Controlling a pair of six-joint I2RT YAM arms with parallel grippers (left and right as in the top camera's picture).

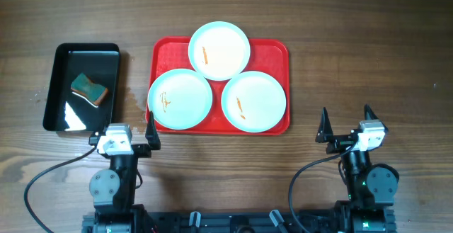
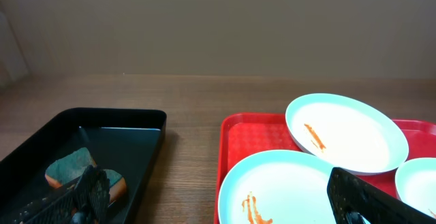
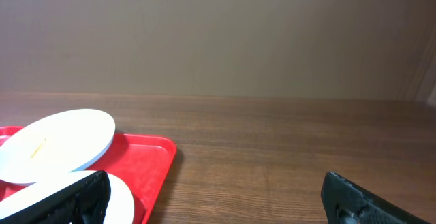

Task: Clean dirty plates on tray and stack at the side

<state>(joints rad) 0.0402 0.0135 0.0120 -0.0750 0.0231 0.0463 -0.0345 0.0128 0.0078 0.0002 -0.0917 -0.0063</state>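
Wood-grain tabletop is filling the whole scene, with a plain beige wall showing behind it in the wrist views. Three round pale mint-white shallow plates are sitting in a triangle on the big flat red plastic tray (image 1: 274, 50): the far plate (image 1: 219, 51), the near-left plate (image 1: 180, 100) and the near-right plate (image 1: 254, 101). Each one is carrying a small orange smear near its middle. They're crowding each other, rims touching or slightly overlapping; I can't tell which. The near-left one is poking out past the tray's left edge.

Just left of the tray, a black rectangular plastic bin (image 1: 101, 57) is holding a teal-and-orange sponge (image 1: 88, 89), and it's looking wet and glossy inside.

Both arms are parked at the near edge. The left gripper (image 1: 120, 130) is hanging with its fingers spread wide and empty, near the bin and the near-left plate. The right gripper (image 1: 346, 120) is also gaping apart with nothing in it, well right of the tray.

I'm guessing nothing's been cleaned yet, so the sponge grab is coming first. I'd be sending the left claw for it, pinching across the short sides. Those low slick rims are looking slippery, so the right one should be bracing a plate while wiping.
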